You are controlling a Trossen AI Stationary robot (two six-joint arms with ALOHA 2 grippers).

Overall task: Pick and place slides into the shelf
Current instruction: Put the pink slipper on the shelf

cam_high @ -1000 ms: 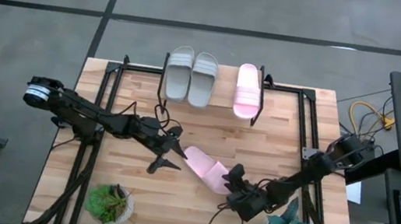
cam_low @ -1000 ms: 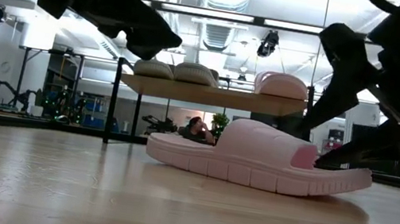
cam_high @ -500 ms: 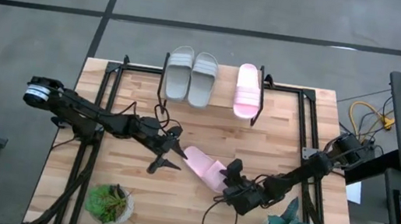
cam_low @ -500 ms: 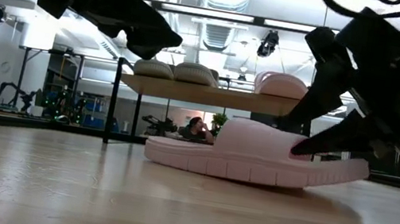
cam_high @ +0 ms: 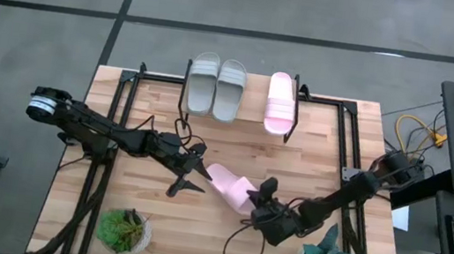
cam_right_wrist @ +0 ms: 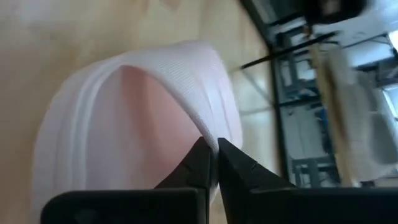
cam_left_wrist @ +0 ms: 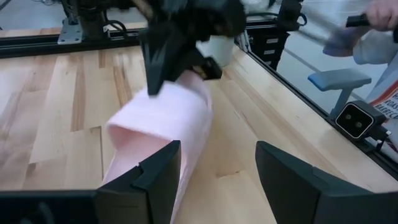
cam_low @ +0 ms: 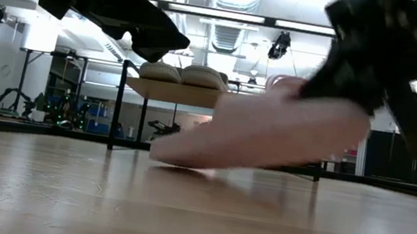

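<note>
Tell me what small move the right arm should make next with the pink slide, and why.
Probably lift it clear of the table. The right hand is pinched on the loose pink slide's strap, one end already raised, the other low; the shelf sits higher.

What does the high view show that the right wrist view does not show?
Only the high view shows the shelf carrying two grey slides and one pink slide, the open left claw and two potted plants. Only the right wrist view shows the right claw pinching the strap. Both show the pink slide on the table.
</note>
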